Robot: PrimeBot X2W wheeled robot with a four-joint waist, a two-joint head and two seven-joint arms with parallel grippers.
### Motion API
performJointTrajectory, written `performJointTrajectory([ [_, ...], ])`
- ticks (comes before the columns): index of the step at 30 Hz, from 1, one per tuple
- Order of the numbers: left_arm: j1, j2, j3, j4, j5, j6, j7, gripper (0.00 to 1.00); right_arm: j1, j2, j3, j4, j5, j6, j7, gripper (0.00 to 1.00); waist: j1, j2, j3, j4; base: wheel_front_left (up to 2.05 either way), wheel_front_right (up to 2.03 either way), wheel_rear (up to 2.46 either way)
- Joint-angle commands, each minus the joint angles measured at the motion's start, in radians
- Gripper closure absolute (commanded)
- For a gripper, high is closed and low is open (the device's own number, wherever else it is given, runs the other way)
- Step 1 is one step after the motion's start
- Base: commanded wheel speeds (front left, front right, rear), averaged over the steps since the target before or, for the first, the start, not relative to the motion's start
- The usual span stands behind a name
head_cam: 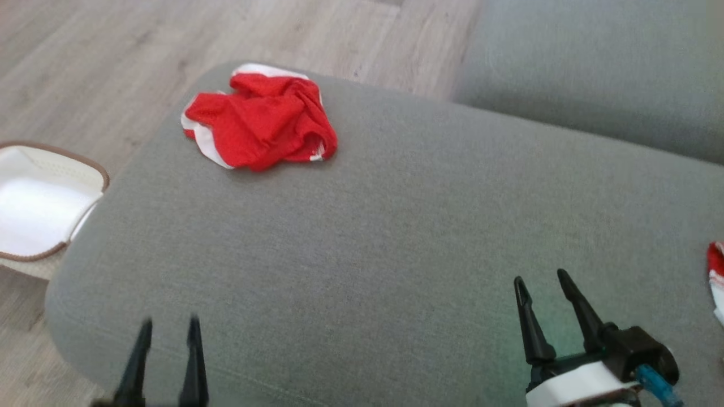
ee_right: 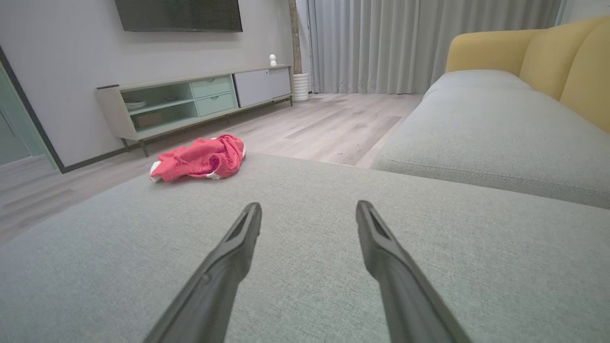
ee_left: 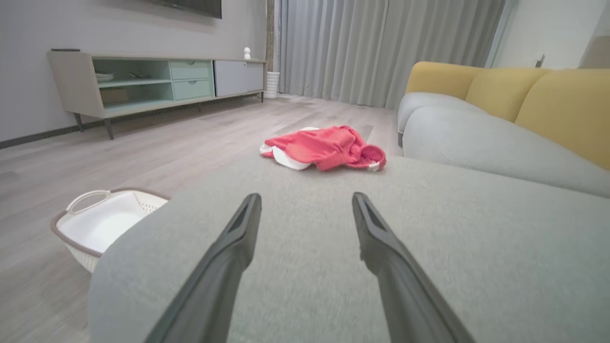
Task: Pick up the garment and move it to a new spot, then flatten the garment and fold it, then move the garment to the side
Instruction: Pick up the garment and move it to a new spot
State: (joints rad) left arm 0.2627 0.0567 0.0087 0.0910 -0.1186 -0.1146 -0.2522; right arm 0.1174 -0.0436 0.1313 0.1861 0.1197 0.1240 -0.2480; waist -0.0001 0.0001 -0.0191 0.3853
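A crumpled red garment (head_cam: 261,117) with white trim lies near the far left edge of the grey sofa cushion (head_cam: 396,237). It appears straight ahead in the left wrist view (ee_left: 326,147) and off to the left in the right wrist view (ee_right: 200,158). My left gripper (head_cam: 169,330) hovers open above the cushion's near left edge, well short of the garment. At the near right my right gripper (head_cam: 540,280) is open too, with nothing between its fingers. Both pairs of fingers (ee_left: 238,233) (ee_right: 240,238) point along the cushion.
A white laundry basket (head_cam: 39,200) with a brown rim stands on the wood floor left of the cushion. Another red and white cloth (head_cam: 716,277) peeks in at the right edge. A second grey cushion (head_cam: 599,68) and yellow backrests (ee_left: 548,100) lie to the right.
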Motion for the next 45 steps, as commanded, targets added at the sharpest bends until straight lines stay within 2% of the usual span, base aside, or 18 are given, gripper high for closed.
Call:
performJointTrajectory([
  [1, -0.118, 0.003, 0.026, -0.044, -0.02, -0.006, -0.01, 0.0, -0.062, -0.007, 0.013, -0.037, -0.024, 0.007, -0.014, 0.0, 0.0001, -0.0001, 0.083, -0.047, 0.0, 0.0, 0.0],
  [5, -0.289, 0.03, 0.022, -0.037, -0.078, -0.012, -0.009, 0.0, -0.12, -0.007, -0.015, -0.065, -0.09, 0.007, -0.014, 0.0, 0.0001, -0.0001, 0.232, -0.091, 0.0, 0.0, 0.0],
  [8, -0.466, 0.06, 0.016, 0.012, -0.208, -0.015, 0.047, 0.0, -0.176, -0.007, -0.032, -0.089, -0.142, 0.007, -0.014, 0.0, 0.0001, -0.0001, 0.35, -0.125, 0.0, 0.0, 0.0],
  [13, -0.762, 0.213, -0.022, 0.183, -0.326, -0.016, 0.164, 0.0, -0.239, -0.015, -0.048, -0.116, -0.189, 0.007, -0.014, 0.0, 0.0001, -0.0001, 0.481, -0.172, 0.0, 0.0, 0.0],
  [17, -0.93, 0.284, -0.024, 0.396, -0.384, -0.016, 0.189, 0.0, -0.257, -0.025, -0.03, -0.117, -0.197, 0.007, -0.014, 0.0, 0.0001, -0.0001, 0.519, -0.219, 0.0, 0.0, 0.0],
  [19, -0.991, 0.302, -0.019, 0.502, -0.409, -0.016, 0.196, 0.0, -0.262, -0.026, -0.016, -0.118, -0.197, 0.007, -0.014, 0.0, 0.0001, -0.0001, 0.529, -0.243, 0.0, 0.0, 0.0],
  [20, -0.991, 0.302, -0.019, 0.502, -0.409, -0.016, 0.196, 0.0, -0.262, -0.026, -0.016, -0.118, -0.197, 0.007, -0.014, 0.0, 0.0001, -0.0001, 0.529, -0.243, 0.0, 0.0, 0.0],
  [25, -1.106, 0.319, -0.004, 0.708, -0.47, -0.016, 0.215, 0.0, -0.274, -0.027, 0.005, -0.132, -0.197, 0.007, -0.014, 0.0, 0.0001, -0.0001, 0.556, -0.293, 0.0, 0.0, 0.0],
  [32, -1.183, 0.328, -0.051, 0.893, -0.497, -0.016, 0.232, 0.0, -0.265, -0.033, -0.007, -0.15, -0.199, 0.007, -0.014, 0.0, 0.0001, -0.0001, 0.575, -0.325, 0.0, 0.0, 0.0],
  [33, -1.193, 0.329, -0.06, 0.924, -0.503, -0.016, 0.229, 1.0, -0.259, -0.032, -0.012, -0.153, -0.2, 0.007, -0.014, 0.0, 0.0001, -0.0001, 0.572, -0.328, 0.0, 0.0, 0.0],
  [39, -1.196, 0.347, -0.147, 0.878, -0.527, -0.016, 0.212, 1.0, -0.246, -0.022, -0.024, -0.145, -0.185, 0.007, -0.014, 0.0, 0.0001, -0.0001, 0.514, -0.32, 0.0, 0.0, 0.0],
  [45, -1.158, 0.377, -0.237, 0.667, -0.619, -0.016, 0.217, 1.0, -0.247, -0.01, -0.016, -0.119, -0.143, 0.007, -0.014, 0.0, 0.0001, -0.0001, 0.399, -0.323, 0.0, 0.0, 0.0],
])
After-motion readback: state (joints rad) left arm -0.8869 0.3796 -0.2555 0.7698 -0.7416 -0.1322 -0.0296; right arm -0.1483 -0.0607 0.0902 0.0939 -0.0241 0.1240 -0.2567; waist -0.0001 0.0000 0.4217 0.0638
